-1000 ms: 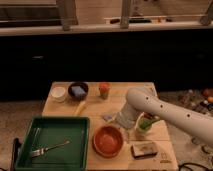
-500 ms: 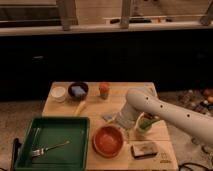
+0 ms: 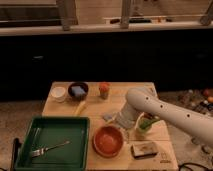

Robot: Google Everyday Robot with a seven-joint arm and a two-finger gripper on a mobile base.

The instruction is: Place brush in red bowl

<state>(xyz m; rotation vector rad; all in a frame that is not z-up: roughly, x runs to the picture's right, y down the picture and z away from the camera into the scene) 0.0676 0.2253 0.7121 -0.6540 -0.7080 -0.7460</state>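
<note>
On my one camera view I have the wooden table (image 3: 95,106) in front of me, and I read places as on a clock laid over its top, with twelve at the far edge. The red bowl (image 3: 107,141) sits at about six, close to the near edge, upright, its lighter orange inside showing. The brush (image 3: 143,149), as far as I can make it out, is the flat oblong thing lying at about four, just beside the bowl on its right and apart from it. My white arm (image 3: 165,112) comes in from three and bends down toward the middle of the table. The gripper (image 3: 115,119) is low over the wood, right at the centre, just at the bowl's far right rim, at about one from it. I cannot tell how the gripper stands, nor whether it holds anything. A green cup (image 3: 145,124) stands at three, partly behind the arm. A green tray (image 3: 30,131) fills the eight o'clock corner, with a fork (image 3: 50,148) lying in it. At eleven I see a small dark bowl (image 3: 77,91) with a blue block in it, and a white cup (image 3: 58,93) just left of it. A yellow object (image 3: 80,107) lies near ten, and an orange-topped container (image 3: 103,90) stands at twelve.
</note>
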